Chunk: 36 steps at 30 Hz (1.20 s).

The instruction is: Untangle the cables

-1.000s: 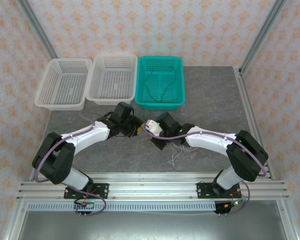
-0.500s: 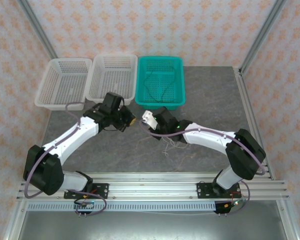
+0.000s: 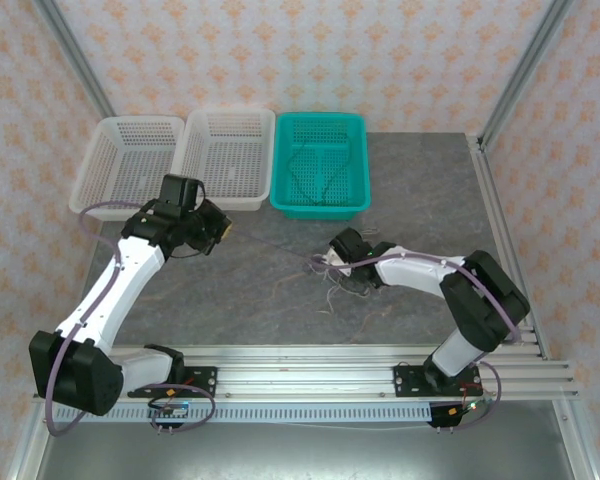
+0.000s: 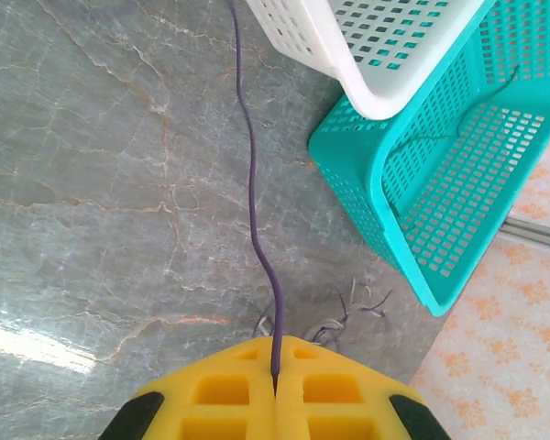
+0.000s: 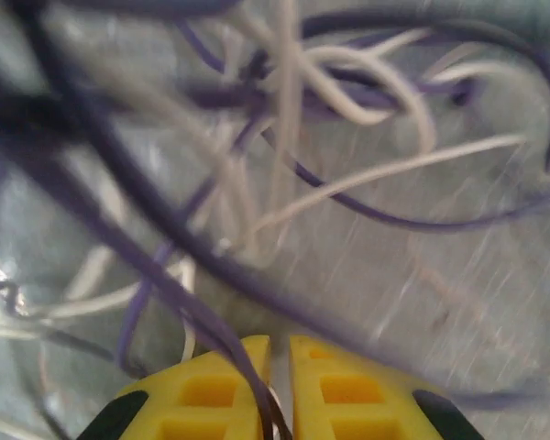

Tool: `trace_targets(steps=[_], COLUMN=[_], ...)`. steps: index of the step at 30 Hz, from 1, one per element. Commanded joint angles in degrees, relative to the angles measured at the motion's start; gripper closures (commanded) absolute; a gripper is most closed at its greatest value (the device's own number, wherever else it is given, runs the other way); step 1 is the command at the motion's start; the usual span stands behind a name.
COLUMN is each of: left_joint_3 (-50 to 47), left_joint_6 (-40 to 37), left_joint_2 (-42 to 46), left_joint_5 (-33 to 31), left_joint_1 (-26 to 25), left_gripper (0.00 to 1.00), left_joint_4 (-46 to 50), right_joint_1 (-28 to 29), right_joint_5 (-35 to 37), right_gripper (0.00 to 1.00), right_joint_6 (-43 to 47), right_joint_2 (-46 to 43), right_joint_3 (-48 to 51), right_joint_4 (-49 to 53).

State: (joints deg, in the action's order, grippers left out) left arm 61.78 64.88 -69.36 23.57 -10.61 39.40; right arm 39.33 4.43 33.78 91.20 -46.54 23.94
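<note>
Centrally, thin dark purple cable (image 4: 250, 183) clamped by left gripper (image 4: 275, 356), whitish-purple cable tangle (image 3: 338, 284) at right gripper (image 5: 280, 353), hold not determinable.

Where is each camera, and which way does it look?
Top external: high behind the arms, looking down on the table; left gripper and right gripper show.
Left wrist: looks along the purple cable, pinched by its yellow fingers, toward the teal basket.
Right wrist: close over the cable tangle; yellow fingers below.
Shared: top and left wrist see that basket.
</note>
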Motion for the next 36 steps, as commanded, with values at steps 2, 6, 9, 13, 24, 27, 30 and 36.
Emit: trace_targets(steps=[2,6,9,13,24,27,30,36], left_joint_3=[2.0,4.91,5.93,7.82,23.01,31.83,40.49,54.94], left_joint_6=[-2.79,-8.59,-11.48,-14.11,-21.09,-22.67,-22.74,-21.87], left_joint_2=[0.61,0.7,2.23,3.56,0.37,-1.2,-3.37,-10.99], left_joint_5=[-2.21,-3.79,-2.76,-0.19,5.1,3.81,3.07,2.53], left_joint_1=[1.67,5.67,12.94,21.72,19.89,18.3,16.87,15.4], left_gripper=[1.0,1.0,1.0,1.0,1.0,1.0,1.0,1.0], left_joint_4=[4.11,9.68,11.89,13.22,11.32,13.27,13.31,7.44], right_joint_1=[-0.55,-1.89,-4.3,-8.7,-10.83,-10.77,-10.77,-10.78], right_joint_5=[4.37,6.22,7.6,9.15,2.14,-1.1,-3.96,-6.71], right_gripper=[0.86,0.86,0.86,0.86,0.8,0.54,0.39,0.27], right_joint_6=[-0.25,-2.53,-4.71,-5.03,-7.78,-9.94,-10.78,-11.9], right_joint_2=[-3.03,-4.32,-6.35,-9.92,-16.34,-17.73,-19.42,-21.98], right_joint_3=[1.11,2.52,4.18,6.09,3.34,1.23,-0.6,-4.42], right_joint_4=[4.88,5.9,6.03,6.09,6.73,7.46,7.87,8.3])
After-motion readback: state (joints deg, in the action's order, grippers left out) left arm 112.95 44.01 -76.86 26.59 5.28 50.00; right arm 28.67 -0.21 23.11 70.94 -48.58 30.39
